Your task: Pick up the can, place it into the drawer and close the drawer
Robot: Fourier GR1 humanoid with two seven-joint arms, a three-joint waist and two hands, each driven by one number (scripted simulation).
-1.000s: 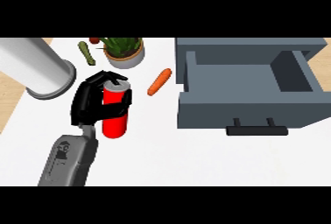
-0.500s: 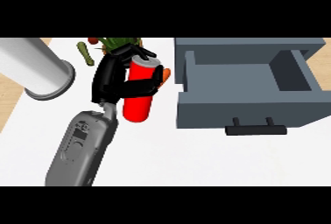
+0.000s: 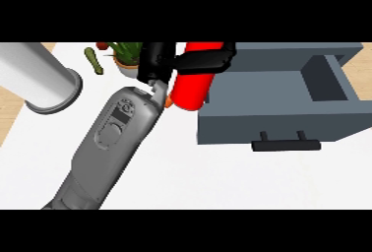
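The left hand (image 3: 169, 61) reaches toward the surface's (image 3: 218, 172) far edge, fingers (image 3: 207, 58) wrapped round the red can (image 3: 193, 88), held tilted above the surface just beside the open drawer's (image 3: 283, 88) left wall.

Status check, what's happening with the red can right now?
Left hand shut on red cylindrical can, lifted beside open grey drawer. Right hand not in view. Path looks clear.

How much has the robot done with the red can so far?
Picking up looks done: the left hand is curled round the red can and holds it up beside the grey drawer, at its left edge. The can is not inside yet. The drawer is pulled open, its black handle sticking out. Left to do: put the can in and push the drawer shut.
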